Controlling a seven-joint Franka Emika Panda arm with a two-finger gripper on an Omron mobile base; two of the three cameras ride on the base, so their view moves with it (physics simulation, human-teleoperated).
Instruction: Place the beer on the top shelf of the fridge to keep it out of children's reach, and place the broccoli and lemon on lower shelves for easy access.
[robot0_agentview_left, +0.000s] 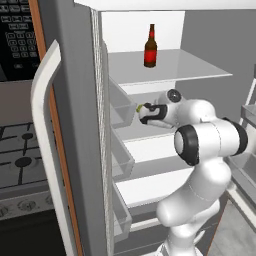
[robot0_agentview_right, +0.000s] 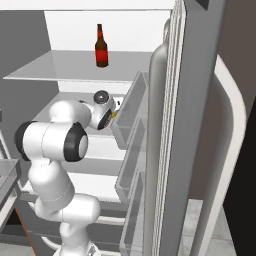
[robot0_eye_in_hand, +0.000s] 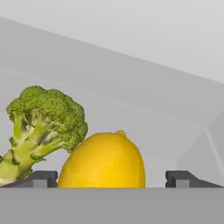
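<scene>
The beer (robot0_agentview_left: 150, 47) stands upright in the middle of the fridge's top shelf (robot0_agentview_left: 195, 67), also seen as the beer (robot0_agentview_right: 101, 47) in the right base view. My gripper (robot0_agentview_left: 141, 111) reaches into the lower shelf (robot0_agentview_left: 145, 132) just beneath it. In the hand view my gripper (robot0_eye_in_hand: 111, 179) is open, its fingertips (robot0_eye_in_hand: 41, 178) spread wide. Between them rests the yellow lemon (robot0_eye_in_hand: 103, 162), with a gap on its right side. The broccoli (robot0_eye_in_hand: 43, 122) lies just left of the lemon, touching it. A sliver of the lemon (robot0_agentview_right: 115, 114) shows at the hand.
The open fridge door (robot0_agentview_left: 75, 125) with its white handle (robot0_agentview_left: 42, 125) and grey bins (robot0_agentview_left: 120, 107) stands close on the left of my arm. The other door's bins (robot0_agentview_right: 131, 107) crowd the right. A stove (robot0_agentview_left: 20, 155) and black microwave (robot0_agentview_left: 17, 35) lie beyond.
</scene>
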